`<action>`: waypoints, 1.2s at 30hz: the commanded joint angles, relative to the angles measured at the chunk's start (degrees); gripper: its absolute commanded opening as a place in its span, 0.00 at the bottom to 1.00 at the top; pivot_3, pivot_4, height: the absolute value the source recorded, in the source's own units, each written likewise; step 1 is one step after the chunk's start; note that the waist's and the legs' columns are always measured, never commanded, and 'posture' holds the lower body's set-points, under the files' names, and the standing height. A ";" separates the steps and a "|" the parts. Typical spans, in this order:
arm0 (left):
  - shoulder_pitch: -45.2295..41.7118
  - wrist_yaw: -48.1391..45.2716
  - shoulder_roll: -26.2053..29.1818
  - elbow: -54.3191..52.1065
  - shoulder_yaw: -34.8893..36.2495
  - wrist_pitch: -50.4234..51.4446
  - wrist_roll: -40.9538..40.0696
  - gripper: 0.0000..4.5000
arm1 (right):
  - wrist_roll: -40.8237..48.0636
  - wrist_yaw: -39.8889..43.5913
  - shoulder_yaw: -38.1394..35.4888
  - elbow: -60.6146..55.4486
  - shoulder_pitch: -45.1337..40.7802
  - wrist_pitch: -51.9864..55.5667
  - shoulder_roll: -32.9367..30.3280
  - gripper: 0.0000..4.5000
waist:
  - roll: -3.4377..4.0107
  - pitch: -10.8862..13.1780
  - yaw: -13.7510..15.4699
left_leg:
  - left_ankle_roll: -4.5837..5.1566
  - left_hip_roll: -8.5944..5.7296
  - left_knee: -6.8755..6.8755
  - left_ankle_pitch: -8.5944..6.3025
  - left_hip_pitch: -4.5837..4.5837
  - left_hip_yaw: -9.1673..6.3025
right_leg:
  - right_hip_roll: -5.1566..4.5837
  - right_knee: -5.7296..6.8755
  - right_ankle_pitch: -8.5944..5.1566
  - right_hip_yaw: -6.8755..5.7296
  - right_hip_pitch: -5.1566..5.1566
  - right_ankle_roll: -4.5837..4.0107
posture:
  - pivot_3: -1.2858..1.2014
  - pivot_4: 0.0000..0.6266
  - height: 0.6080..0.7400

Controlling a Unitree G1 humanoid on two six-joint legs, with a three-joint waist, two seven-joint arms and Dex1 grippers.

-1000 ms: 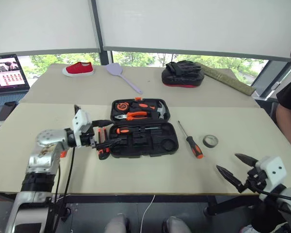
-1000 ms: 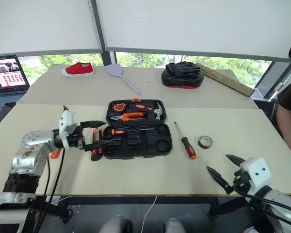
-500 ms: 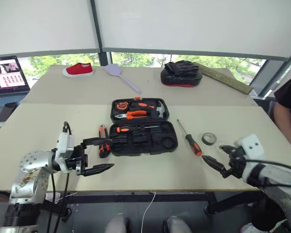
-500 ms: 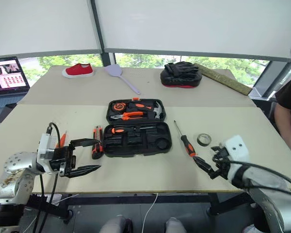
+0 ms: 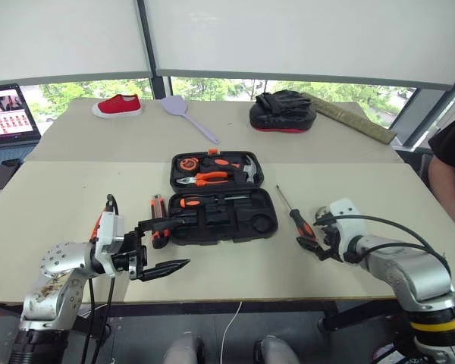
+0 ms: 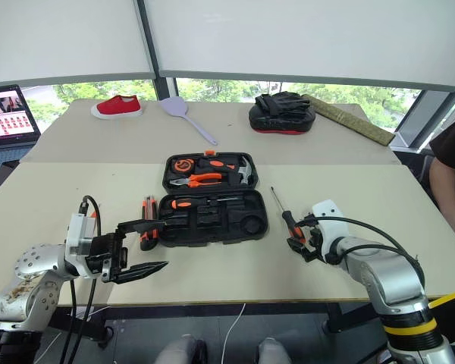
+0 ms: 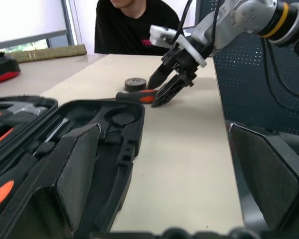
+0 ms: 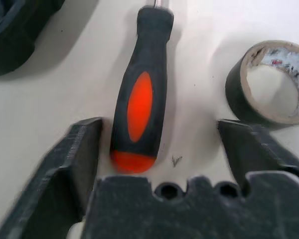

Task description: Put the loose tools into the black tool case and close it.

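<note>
The left gripper (image 5: 164, 244), its two black fingers spread wide and empty, hovers over the near table edge pointing toward the open flat black plastic tool case (image 5: 221, 199); one slim orange-and-black tool lies just beyond it, beside the case's left wall. Further right, the right gripper (image 5: 310, 236) is tilted down at the table with its fingers apart on either side of the butt end of a slim orange-and-black-handled screwdriver (image 8: 141, 92), not yet touching it in the wrist view. That screwdriver's long axis runs straight away from the gripper, shaft tip farthest, so the fingers straddle the handle across its width, and this arm is plainly the nearer one. A small dark grey tape roll (image 8: 266, 82) sits just beside the handle, near the outer finger, and could be nudged. Compared with a second ago, the left gripper has pulled back from the case toward the table edge, while the right one has come forward from off the table's corner to the screwdriver and begun narrowing.
</note>
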 commanded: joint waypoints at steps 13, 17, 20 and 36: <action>0.04 2.25 -0.06 -1.64 0.54 0.40 -1.28 1.00 | -6.03 -0.88 -3.82 -1.28 0.28 -9.86 2.28 0.23 | 0.01 0.00 0.06 | -0.04 0.02 -0.04 0.14 -0.02 0.02 | -0.06 0.01 0.22 0.02 -0.05 -0.11 | 0.52 0.24 1.00; 1.14 4.69 -0.04 -2.13 2.26 0.81 -2.02 1.00 | -6.14 2.71 -5.63 -6.52 0.17 -21.55 2.75 0.23 | 0.04 0.02 -0.04 | -0.04 -0.01 -0.07 0.14 -0.12 0.03 | -0.06 -0.01 0.41 0.03 -0.12 -0.02 | 0.52 0.24 1.00; 1.87 7.00 -0.16 -2.34 3.26 1.15 -2.14 1.00 | -4.24 18.84 -1.45 -5.47 -3.88 -35.20 -0.03 0.23 | 0.07 0.06 -0.73 | -0.04 0.00 -0.13 0.14 -0.11 0.04 | -0.01 -0.04 0.34 0.04 -0.15 0.08 | 0.52 0.24 1.00; 2.71 18.77 -0.70 2.49 2.58 -0.50 7.35 1.00 | -32.22 44.71 24.85 53.70 -40.01 -76.26 1.87 0.23 | 0.16 0.16 -0.75 | -0.13 -0.02 -0.21 0.17 -0.09 0.29 | 0.03 -0.03 0.47 0.01 -0.15 -0.13 | 0.52 0.24 1.00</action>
